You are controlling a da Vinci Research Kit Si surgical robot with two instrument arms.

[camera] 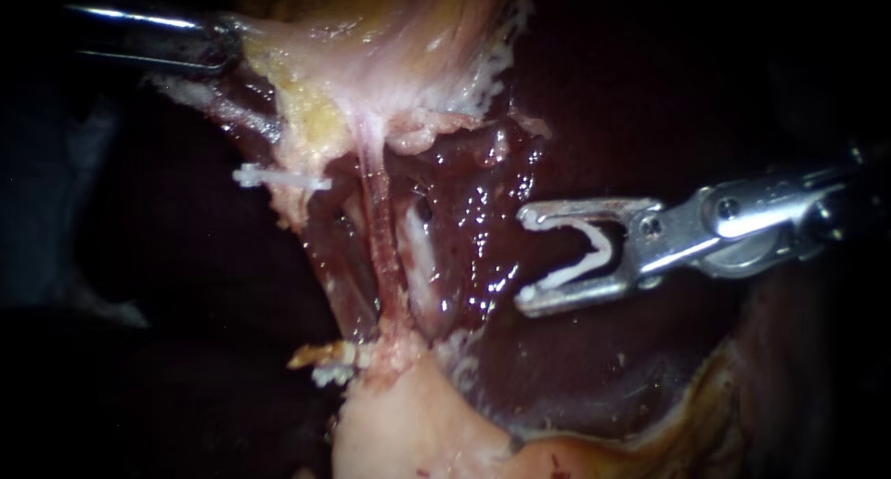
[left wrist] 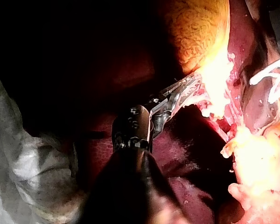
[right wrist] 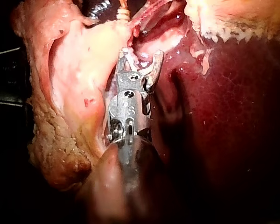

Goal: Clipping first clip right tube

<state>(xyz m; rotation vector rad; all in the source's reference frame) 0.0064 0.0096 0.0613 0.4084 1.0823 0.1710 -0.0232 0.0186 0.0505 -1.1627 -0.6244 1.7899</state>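
Your right instrument (camera: 526, 256) sits near the right tube (camera: 422, 256), jaws holding a gaping white clip (camera: 587, 253). Your left instrument (camera: 227, 50) pinches the pale tissue (camera: 390, 61) taut. Get both clip legs fully astride the tube before squeezing.

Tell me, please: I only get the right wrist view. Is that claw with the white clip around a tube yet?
Observer: No. The endoscope view shows the right claw holding the clip spread wide, stopped short of the right tube.
Operator: Is there another tube?
Observer: Yes. The left tube, farther from the claw, is already clipped and cut.
Operator: And the other instrument?
Observer: The left wrist view shows the left claw shut on pale tissue.
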